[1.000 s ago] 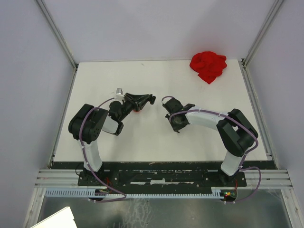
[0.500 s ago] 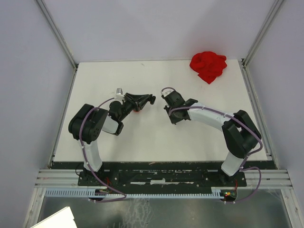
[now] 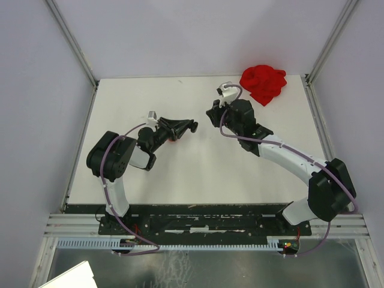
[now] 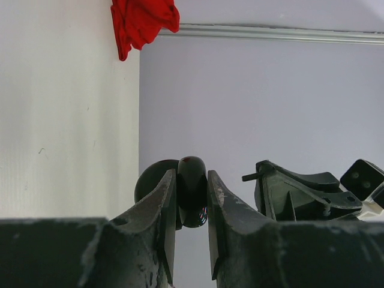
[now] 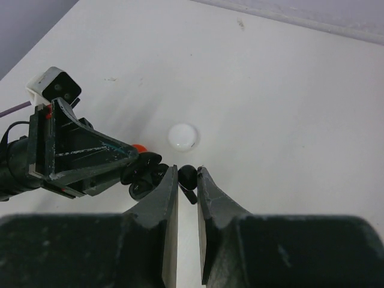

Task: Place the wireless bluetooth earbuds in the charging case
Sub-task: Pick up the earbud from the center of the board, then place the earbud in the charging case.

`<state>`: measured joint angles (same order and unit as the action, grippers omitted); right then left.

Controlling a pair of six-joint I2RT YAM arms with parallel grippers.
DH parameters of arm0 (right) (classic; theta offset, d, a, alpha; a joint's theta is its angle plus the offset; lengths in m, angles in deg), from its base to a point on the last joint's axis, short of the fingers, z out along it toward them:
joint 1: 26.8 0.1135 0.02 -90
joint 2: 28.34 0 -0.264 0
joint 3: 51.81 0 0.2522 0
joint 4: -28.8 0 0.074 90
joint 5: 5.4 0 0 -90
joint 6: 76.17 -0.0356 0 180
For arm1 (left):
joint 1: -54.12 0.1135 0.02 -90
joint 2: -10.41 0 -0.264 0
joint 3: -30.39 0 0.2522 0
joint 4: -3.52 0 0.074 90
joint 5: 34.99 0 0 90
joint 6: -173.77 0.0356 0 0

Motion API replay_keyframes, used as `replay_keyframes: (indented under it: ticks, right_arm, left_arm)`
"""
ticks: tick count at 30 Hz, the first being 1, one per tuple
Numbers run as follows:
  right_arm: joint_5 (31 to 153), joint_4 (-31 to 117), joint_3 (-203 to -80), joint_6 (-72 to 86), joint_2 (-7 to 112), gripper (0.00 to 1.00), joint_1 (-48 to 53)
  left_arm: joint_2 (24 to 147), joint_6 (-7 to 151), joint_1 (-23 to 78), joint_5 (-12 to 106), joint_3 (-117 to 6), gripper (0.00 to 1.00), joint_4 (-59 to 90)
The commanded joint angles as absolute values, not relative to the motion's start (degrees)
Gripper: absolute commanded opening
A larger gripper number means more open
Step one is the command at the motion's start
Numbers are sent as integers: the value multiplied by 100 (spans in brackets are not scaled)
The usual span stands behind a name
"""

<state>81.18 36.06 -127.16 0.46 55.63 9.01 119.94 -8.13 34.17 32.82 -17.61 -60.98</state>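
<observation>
Left gripper [image 3: 187, 126] and right gripper [image 3: 211, 115] face each other over the middle of the white table [image 3: 138, 102]. The left one reaches out from a folded arm and the right one from a long, stretched arm, and their tips are near each other but apart. A crumpled red cloth [image 3: 263, 84] lies at the far right corner of the table, well apart from both.

The left gripper is clamped on the black charging case [image 4: 192, 186]. In the left wrist view both fingers [image 4: 163, 207] press the flat sides of the glossy round case, which stands on edge between them. A dark rounded part shows behind it on the left; whether that is its lid I cannot tell.

A round white disc [image 5: 183, 137] rests on the table beyond the right gripper's tips.

The right gripper's jaws are drawn nearly together, leaving only a narrow slit. The black earbud [image 5: 187, 176] sits pinched at their very tips, its small stem pointing down. Seen from the right wrist, the earbud is just beside the case, to its right, and does not appear to touch it.

A small red piece [image 5: 139, 148] shows just past the left gripper's tip; what it is cannot be made out.
</observation>
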Motion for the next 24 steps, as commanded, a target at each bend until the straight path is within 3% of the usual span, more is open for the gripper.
replay_keyframes:
  ticks: [1, 7, 24]
  right_arm:
    - [8503, 1643, -12157, 182, 5458, 4, 860]
    - [8584, -956, -11029, 51, 5637, 1, 817]
    - [8945, -2999, -10735, -291, 6519, 1, 749]
  left_arm:
    - [12017, -1190, 3417, 3041, -1995, 3, -6724]
    - [12193, -1454, 3383, 2953, -2064, 3, -7094]
    - [12293, -1820, 3365, 2893, -2118, 3, -7460]
